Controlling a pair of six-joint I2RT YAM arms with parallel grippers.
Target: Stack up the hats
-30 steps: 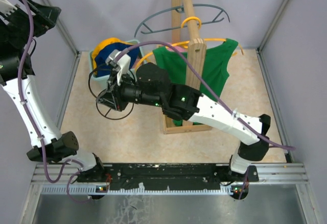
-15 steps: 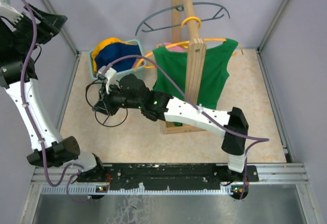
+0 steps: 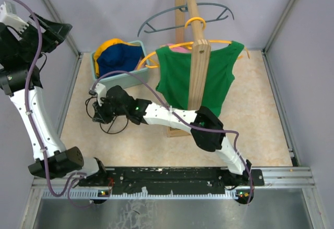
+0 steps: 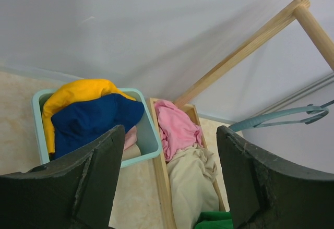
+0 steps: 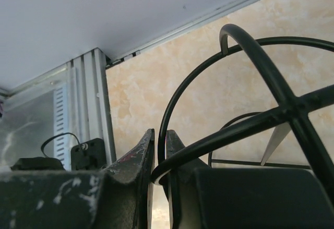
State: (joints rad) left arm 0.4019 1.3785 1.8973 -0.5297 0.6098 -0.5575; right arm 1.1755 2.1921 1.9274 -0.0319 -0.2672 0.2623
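The left arm stands tall at the desk's left side, its left tool held high, pointing nearly level toward the far corner, released and grasping nothing. The right arm lies low and stretched leftward across the desk, and the right tool is clenched on a black wire frame. Since a second ago this arm has sunk and reached farther left, carrying the frame with it, while the left arm has barely shifted. The navy hat lies on the yellow-orange hat in the teal bin at the far left. Only the left wrist view shows pink fabric and beige fabric crumpled in the wooden rack's base, which the green shirt hides from above. Only the right wrist view shows the pinch on the wire.
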